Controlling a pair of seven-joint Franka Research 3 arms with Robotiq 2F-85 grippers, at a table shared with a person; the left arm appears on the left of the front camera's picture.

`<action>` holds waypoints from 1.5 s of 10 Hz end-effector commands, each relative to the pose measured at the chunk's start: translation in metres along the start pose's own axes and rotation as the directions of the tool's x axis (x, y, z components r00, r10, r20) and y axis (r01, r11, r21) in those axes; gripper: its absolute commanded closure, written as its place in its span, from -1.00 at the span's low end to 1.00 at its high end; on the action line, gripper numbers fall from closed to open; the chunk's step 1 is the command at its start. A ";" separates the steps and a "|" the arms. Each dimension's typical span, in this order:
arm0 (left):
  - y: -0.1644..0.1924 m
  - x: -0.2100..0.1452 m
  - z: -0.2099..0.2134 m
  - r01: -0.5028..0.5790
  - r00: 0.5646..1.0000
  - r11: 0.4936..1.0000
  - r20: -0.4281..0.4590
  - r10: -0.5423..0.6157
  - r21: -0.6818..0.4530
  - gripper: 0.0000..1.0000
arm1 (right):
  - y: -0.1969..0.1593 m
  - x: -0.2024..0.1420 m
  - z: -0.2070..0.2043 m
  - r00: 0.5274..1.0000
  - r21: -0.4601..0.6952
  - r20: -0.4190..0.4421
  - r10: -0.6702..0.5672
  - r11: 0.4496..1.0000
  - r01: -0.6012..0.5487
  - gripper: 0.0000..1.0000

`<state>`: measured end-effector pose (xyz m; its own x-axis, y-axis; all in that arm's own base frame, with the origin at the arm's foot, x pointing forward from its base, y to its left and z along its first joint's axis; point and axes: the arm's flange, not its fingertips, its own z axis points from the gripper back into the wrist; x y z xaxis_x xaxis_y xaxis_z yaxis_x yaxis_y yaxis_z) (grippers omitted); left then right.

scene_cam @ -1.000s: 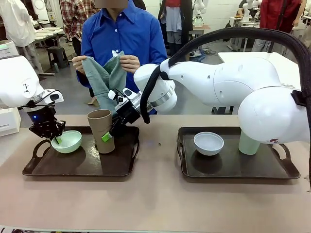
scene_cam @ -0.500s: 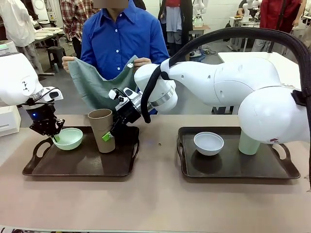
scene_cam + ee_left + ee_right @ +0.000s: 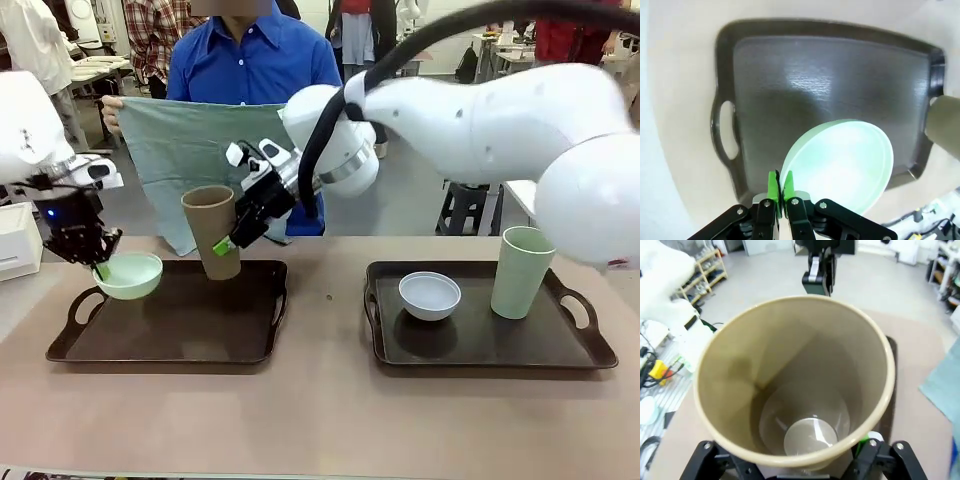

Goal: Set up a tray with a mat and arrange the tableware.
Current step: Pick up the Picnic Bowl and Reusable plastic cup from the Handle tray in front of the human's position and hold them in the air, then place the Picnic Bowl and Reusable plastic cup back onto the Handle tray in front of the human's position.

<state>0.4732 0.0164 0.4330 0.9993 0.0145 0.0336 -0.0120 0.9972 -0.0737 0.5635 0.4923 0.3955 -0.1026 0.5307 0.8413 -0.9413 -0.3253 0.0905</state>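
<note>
Beige table [image 3: 320,420], left to right: left claw [image 3: 99,269] pinches the rim of the mint green bowl [image 3: 132,276] above the left tray [image 3: 180,340]; right claw [image 3: 225,243] grips the tilted brown cup [image 3: 210,225]; a person holds the mat [image 3: 180,150] spread behind; the right tray [image 3: 480,348] carries the pale bowl [image 3: 430,295] and pale green cup [image 3: 520,270].

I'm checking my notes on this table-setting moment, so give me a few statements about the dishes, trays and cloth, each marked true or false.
1. The left end effector grips the mint bowl by its rim. True.
2. The brown cup stands on the left tray. False: the right end effector holds it, tilted, above that tray.
3. The pale green cup and the white bowl sit on the right tray. True.
4. The cloth lies flat on a tray. False: the person holds it spread out in the air beyond the table.
</note>
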 end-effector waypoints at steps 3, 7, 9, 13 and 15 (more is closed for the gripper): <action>-0.018 -0.041 0.089 -0.005 0.989 1.000 0.149 0.007 -0.011 1.00 | 0.069 0.030 0.044 0.999 -0.069 0.008 0.053 0.996 -0.052 0.50; -0.019 -0.047 0.118 0.037 0.981 0.999 0.191 -0.036 -0.002 1.00 | 0.067 0.057 0.056 0.998 -0.068 -0.015 0.053 0.996 -0.054 0.50; -0.019 -0.047 0.118 0.037 0.981 0.999 0.191 -0.036 -0.002 1.00 | 0.067 0.057 0.056 0.998 -0.068 -0.015 0.053 0.996 -0.054 0.50; -0.019 -0.047 0.118 0.037 0.981 0.999 0.191 -0.036 -0.002 1.00 | 0.067 0.057 0.056 0.998 -0.068 -0.015 0.053 0.996 -0.054 0.50; -0.019 -0.047 0.118 0.037 0.981 0.999 0.191 -0.036 -0.002 1.00 | 0.067 0.057 0.056 0.998 -0.068 -0.015 0.053 0.996 -0.054 0.50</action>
<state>0.4226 0.0043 0.5507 0.9746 -0.0030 0.2239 0.0200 0.9971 -0.0740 0.5121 0.4561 0.4793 -0.1484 0.5181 0.8423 -0.9552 -0.2956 0.0135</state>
